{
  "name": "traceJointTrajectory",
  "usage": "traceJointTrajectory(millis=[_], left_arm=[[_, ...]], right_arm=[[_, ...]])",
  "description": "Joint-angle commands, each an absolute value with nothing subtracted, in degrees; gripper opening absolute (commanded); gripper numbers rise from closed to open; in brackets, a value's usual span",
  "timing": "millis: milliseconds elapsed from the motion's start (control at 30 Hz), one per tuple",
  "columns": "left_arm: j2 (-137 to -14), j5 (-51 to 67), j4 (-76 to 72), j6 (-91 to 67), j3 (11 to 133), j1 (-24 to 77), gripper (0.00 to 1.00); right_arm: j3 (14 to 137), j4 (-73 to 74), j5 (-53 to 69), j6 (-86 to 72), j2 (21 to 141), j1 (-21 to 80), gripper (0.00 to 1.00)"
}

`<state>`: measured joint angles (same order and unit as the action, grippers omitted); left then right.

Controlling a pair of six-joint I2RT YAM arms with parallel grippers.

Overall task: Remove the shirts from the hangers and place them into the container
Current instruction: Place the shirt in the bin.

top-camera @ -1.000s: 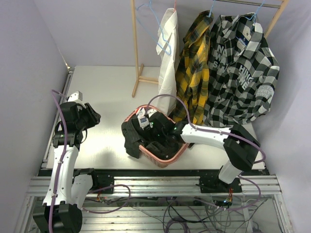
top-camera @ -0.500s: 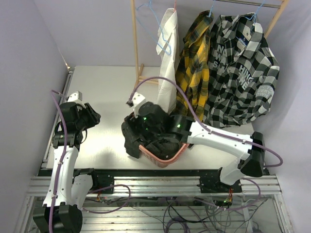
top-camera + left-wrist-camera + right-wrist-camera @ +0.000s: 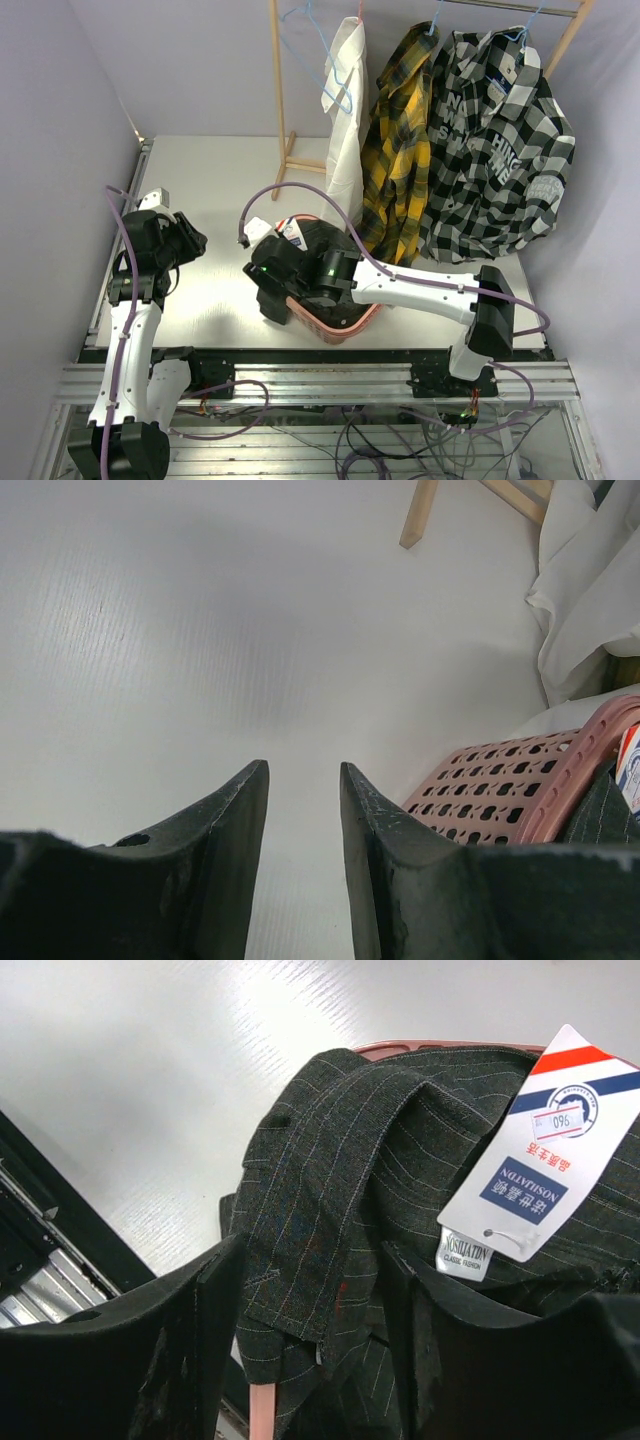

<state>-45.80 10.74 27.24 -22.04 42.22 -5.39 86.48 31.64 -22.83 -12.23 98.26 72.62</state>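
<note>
The dark pinstriped shirt (image 3: 340,1130) lies bunched in the salmon-pink container (image 3: 352,324) and spills over its left rim, with a paper tag (image 3: 545,1150) on top. My right gripper (image 3: 312,1246) is open, and a fold of this shirt lies between its fingers; from above it (image 3: 271,293) hangs over the container's left edge. On the rack hang the white shirt (image 3: 346,130), the yellow plaid shirt (image 3: 396,170) and the checked shirt (image 3: 497,150). An empty light blue hanger (image 3: 322,52) hangs at the rack's left. My left gripper (image 3: 304,780) is open and empty over bare table, left of the container (image 3: 500,778).
The wooden rack's left post (image 3: 281,100) and foot (image 3: 300,165) stand behind the container. Purple walls close in at left and right. The white shirt's hem (image 3: 590,590) hangs down close to the container's far side.
My right arm has swung left across the container, its gripper now over the left rim, and the shirt's tag has come into view. The left arm has not moved.
</note>
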Motion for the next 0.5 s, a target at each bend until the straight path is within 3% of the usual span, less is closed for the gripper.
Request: traceJointTrajectory(millis=[0, 333, 467], left_arm=[[-45.2, 11.7, 26.3, -21.5, 42.0, -4.9, 0.46], [-45.2, 11.7, 26.2, -21.5, 41.9, -4.9, 0.46], [-45.2, 11.7, 26.2, -21.5, 41.9, -4.9, 0.46]], right_arm=[[88.0, 32.6, -23.4, -11.3, 99.3, 73.0, 0.55], [87.4, 30.6, -20.4, -10.9, 99.7, 73.3, 0.53], [87.4, 30.4, -19.4, -10.9, 101.2, 73.4, 0.39]])
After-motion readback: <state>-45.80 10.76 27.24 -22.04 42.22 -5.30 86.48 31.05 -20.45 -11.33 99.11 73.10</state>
